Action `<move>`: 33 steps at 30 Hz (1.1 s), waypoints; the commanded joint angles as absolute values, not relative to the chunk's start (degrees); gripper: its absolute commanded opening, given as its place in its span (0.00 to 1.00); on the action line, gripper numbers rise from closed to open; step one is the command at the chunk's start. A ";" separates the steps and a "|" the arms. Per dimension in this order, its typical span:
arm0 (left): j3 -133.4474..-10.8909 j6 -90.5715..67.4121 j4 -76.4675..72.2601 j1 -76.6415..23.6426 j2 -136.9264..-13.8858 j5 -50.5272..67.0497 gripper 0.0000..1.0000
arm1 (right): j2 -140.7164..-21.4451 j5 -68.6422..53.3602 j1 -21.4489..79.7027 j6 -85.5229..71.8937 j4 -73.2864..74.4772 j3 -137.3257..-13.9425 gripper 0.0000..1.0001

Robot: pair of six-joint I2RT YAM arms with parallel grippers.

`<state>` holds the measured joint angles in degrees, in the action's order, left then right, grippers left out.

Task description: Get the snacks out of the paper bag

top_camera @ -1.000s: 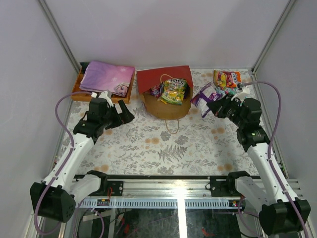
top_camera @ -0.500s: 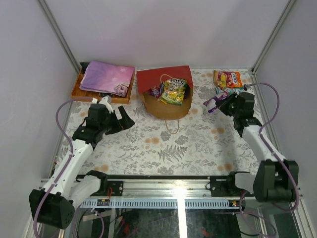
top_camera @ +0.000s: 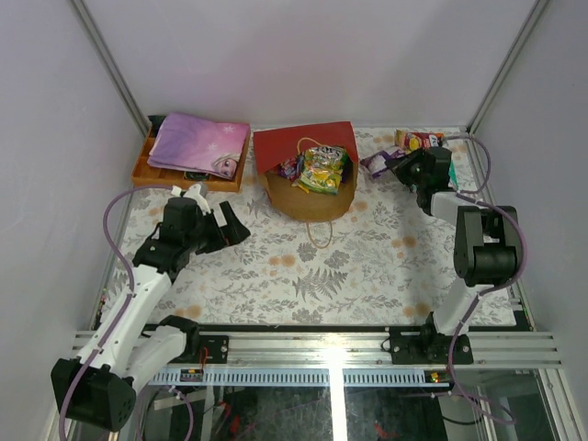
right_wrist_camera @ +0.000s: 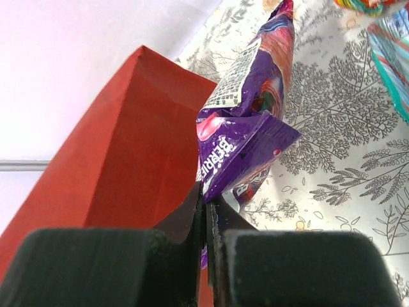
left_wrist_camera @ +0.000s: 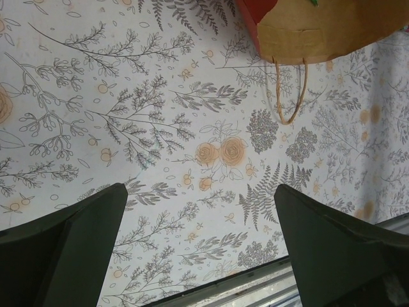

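The red paper bag (top_camera: 303, 147) lies on its side at the back centre, brown mouth facing the front, with several snacks (top_camera: 322, 170) showing inside. My right gripper (top_camera: 397, 163) is shut on a purple snack packet (top_camera: 378, 162) just right of the bag. In the right wrist view the packet (right_wrist_camera: 246, 128) sticks up from the closed jaws (right_wrist_camera: 206, 198), with the bag's red wall (right_wrist_camera: 128, 160) on the left. An orange packet (top_camera: 418, 140) lies behind that gripper. My left gripper (top_camera: 230, 220) is open and holds nothing, left of the bag. It (left_wrist_camera: 199, 198) hangs over the cloth, short of the bag's handle (left_wrist_camera: 291, 96).
An orange tray (top_camera: 142, 170) with a folded pink-purple cloth (top_camera: 197, 142) stands at the back left. A teal packet (right_wrist_camera: 393, 57) lies on the floral tablecloth at the back right. Grey walls close in three sides; a metal rail (top_camera: 322, 344) runs along the near edge.
My right arm has swung toward the back of the table, carrying the purple packet down beside the bag's right side. The left arm has barely shifted.
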<state>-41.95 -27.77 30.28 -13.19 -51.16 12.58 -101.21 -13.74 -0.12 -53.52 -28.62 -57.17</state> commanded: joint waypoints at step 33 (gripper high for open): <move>-42.14 -26.83 30.76 -13.94 -51.75 9.02 1.00 | -117.23 -6.57 1.32 -67.73 -49.96 -52.16 0.00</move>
